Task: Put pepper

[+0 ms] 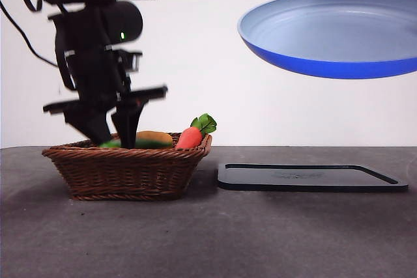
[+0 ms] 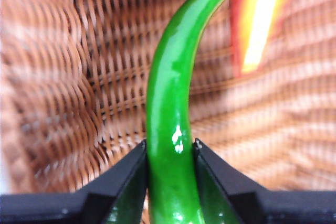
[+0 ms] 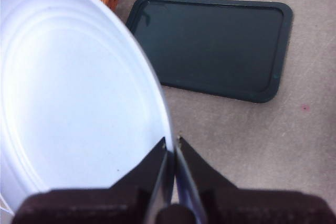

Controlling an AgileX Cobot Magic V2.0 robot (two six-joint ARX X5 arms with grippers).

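Between the clenched jaws of our left end effector [image 2: 169, 153] we see the pepper [image 2: 173, 103], glossy green, slender, curving to a thin tip, inside the wicker basket [image 1: 124, 170] on the worktop [image 1: 208, 239]. Further, our right end effector [image 3: 171, 145] pinches the blue plate [image 1: 332, 30] above the dark tray [image 1: 313, 178].
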